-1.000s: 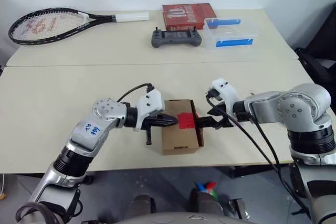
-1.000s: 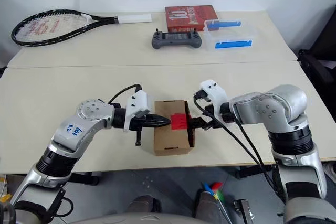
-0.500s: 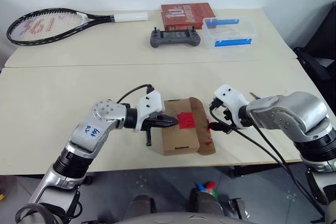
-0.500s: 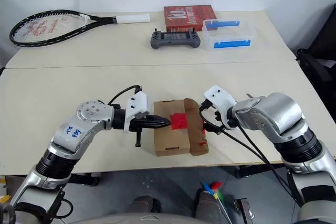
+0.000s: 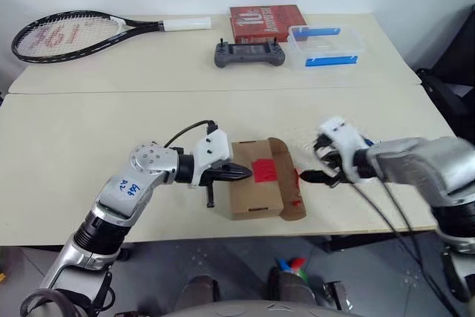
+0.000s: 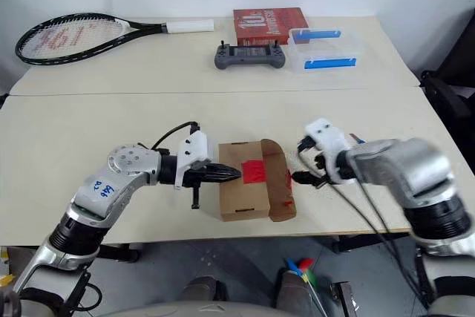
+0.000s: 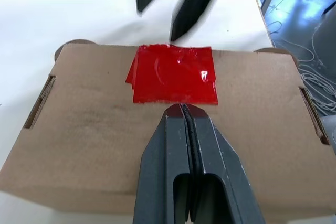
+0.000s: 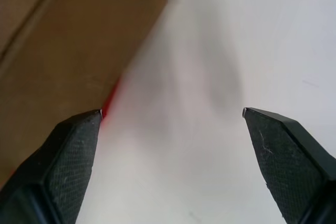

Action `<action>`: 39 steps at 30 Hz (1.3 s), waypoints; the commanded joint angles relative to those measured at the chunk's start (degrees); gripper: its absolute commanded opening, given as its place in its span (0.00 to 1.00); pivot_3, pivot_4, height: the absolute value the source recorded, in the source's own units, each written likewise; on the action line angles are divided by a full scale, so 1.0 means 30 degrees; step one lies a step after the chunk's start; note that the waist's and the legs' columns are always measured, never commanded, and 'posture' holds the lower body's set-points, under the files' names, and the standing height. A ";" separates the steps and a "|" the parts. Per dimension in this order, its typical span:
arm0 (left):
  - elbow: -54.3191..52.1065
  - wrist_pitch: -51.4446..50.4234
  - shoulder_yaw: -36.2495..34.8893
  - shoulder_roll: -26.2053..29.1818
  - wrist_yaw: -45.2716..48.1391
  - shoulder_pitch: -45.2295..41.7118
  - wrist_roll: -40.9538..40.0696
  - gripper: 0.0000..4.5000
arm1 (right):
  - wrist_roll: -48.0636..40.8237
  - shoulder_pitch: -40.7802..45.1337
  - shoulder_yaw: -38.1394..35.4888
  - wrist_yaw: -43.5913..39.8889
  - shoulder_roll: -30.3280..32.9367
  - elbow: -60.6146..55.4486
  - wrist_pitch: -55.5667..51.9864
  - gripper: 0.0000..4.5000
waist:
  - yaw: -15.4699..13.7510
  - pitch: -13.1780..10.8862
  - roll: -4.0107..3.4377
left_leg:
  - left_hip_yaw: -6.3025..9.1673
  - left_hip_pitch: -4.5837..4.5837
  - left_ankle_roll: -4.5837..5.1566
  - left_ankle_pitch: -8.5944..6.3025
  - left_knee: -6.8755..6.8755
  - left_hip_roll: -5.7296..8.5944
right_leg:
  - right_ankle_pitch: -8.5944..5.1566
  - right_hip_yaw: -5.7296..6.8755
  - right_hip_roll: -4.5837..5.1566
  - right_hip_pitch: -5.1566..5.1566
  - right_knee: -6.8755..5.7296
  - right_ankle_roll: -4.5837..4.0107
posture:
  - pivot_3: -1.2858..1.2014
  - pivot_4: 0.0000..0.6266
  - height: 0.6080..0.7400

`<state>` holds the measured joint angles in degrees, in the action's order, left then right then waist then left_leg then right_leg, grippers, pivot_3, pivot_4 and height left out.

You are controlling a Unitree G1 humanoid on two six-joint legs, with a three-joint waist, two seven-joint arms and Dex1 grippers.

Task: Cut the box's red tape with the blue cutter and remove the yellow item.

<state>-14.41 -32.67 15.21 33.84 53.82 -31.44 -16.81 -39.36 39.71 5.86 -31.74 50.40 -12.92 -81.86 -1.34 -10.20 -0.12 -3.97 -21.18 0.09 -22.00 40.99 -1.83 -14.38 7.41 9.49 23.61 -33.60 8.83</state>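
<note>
On the pale bench [image 5: 89,131], the clenched left hand [image 7: 185,109] presses its tips on the small brown cardboard box [image 5: 251,197] beside the red tape patch [image 7: 173,81], while the right hand [image 5: 312,177] hovers spread by the folded-out flap [image 5: 288,183].

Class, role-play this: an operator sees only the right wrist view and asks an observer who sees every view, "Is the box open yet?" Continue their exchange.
Observer: Partly. One flap of the box lies folded out flat, toward the right gripper.
Operator: Where is the left gripper?
Observer: The left gripper is shut, its tip on the box top at the edge of the red tape.
</note>
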 commanded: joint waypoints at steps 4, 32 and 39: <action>0.0217 -0.0450 0.0345 0.0317 0.0102 0.0335 0.0453 0.00 | -0.3606 0.0117 -0.3102 -0.4908 -0.0358 0.3771 -0.1718 0.99 | 0.0025 0.0000 0.0000 | -0.0001 0.0011 0.0000 0.0001 -0.0002 -0.0004 | 0.0000 0.0004 0.0000 -0.0004 -0.0010 0.0000 | 0.52 0.24 1.00; -0.0060 -0.0626 -0.0042 0.0546 0.0351 0.0359 0.0287 0.00 | 0.0080 0.1541 0.1573 -0.6370 -0.5375 0.9130 -0.0174 0.16 | 0.0463 0.0000 -0.0003 | -0.0007 0.0032 -0.0014 0.0009 0.0007 -0.0004 | 0.0000 0.0005 0.0000 -0.0007 -0.0048 0.0001 | 0.52 0.24 1.00; -0.0030 -0.0576 -0.0009 0.0469 0.0314 0.0356 0.0326 0.00 | 0.0761 0.1676 0.2803 -0.7295 -0.5473 0.9817 0.0282 0.16 | 0.0486 0.0001 -0.0004 | -0.0007 0.0044 -0.0015 0.0009 0.0009 -0.0004 | 0.0000 0.0001 0.0000 -0.0014 -0.0054 0.0002 | 0.52 0.24 1.00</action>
<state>-14.92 -33.81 14.09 34.96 54.79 -31.15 -16.78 -38.18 45.85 11.39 -53.62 34.49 15.88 -80.81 0.12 -10.20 -0.13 -3.99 -21.04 0.05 -21.97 41.01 -1.84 -14.38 7.42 9.49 23.56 -33.76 8.84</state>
